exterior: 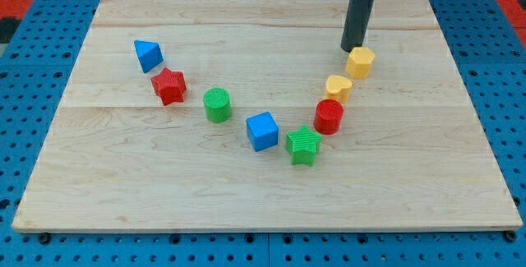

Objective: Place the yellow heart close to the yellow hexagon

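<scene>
A: Where's my tip (pixel 353 50)?
B: Upper right of the bench (pixel 123 193), rod upright. It sits right at the yellow hexagon (pixel 360 62), on its 10–11 o'clock side, touching or nearly so, can't tell which.
A: Fingers?
B: None on this arm, just the rod, so nothing released, clenched or grasping.
A: Yellow heart (pixel 337 87)?
B: At the hexagon's 7 o'clock, near it, small gap between them. At its own 7 o'clock it's touching or just beside the red cylinder (pixel 329 116).
A: Rest of the blocks?
B: They curve like a U. Green star (pixel 303 145) at the red cylinder's 7 o'clock, close. Blue cube (pixel 262 131) at the star's 9–10 o'clock, just beside. Green cylinder (pixel 217 104) at the cube's 10 o'clock, apart. Red star (pixel 169 85) further out at 10 o'clock, with the blue triangle (pixel 148 54) just beside it at its 11 o'clock.
A: Anything near the tip besides the hexagon?
B: Only the heart, one block further off.
</scene>
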